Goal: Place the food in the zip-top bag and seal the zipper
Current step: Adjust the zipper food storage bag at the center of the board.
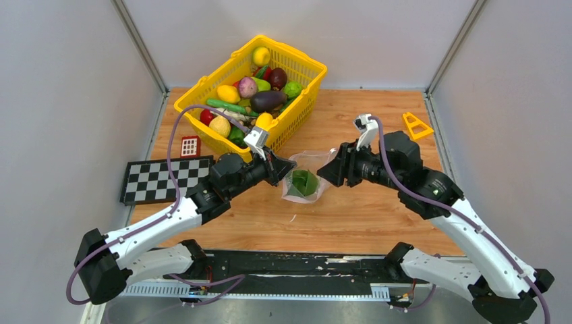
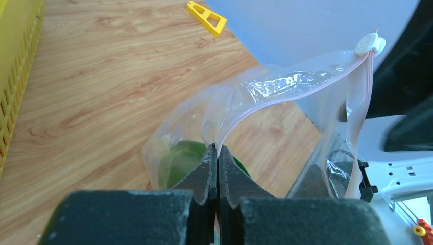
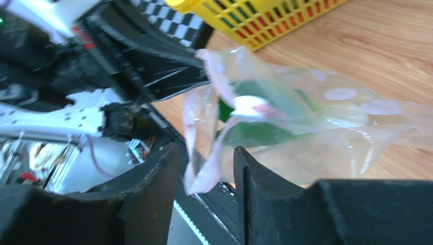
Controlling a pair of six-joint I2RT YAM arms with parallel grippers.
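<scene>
The clear zip-top bag [image 1: 307, 177] hangs between my two grippers above the table, with a green toy food [image 1: 303, 183] inside. My left gripper [image 1: 278, 169] is shut on the pink zipper strip [image 2: 286, 97] at the bag's mouth. The strip arcs away from the left gripper [image 2: 218, 149] to a white slider [image 2: 368, 43]. My right gripper [image 3: 207, 150] is open. The bag's pink corner [image 3: 204, 173] hangs between its fingers without being pinched. The green food also shows in the left wrist view [image 2: 178, 158] and the right wrist view [image 3: 255, 135]. More toy food [image 1: 268, 100] fills the basket.
The yellow lattice basket [image 1: 313, 67] stands at the back, left of centre. A checkerboard [image 1: 165, 177] and a small red grid block [image 1: 190, 146] lie at the left. A yellow triangle [image 1: 416, 125] lies at the back right. Grey walls enclose the table.
</scene>
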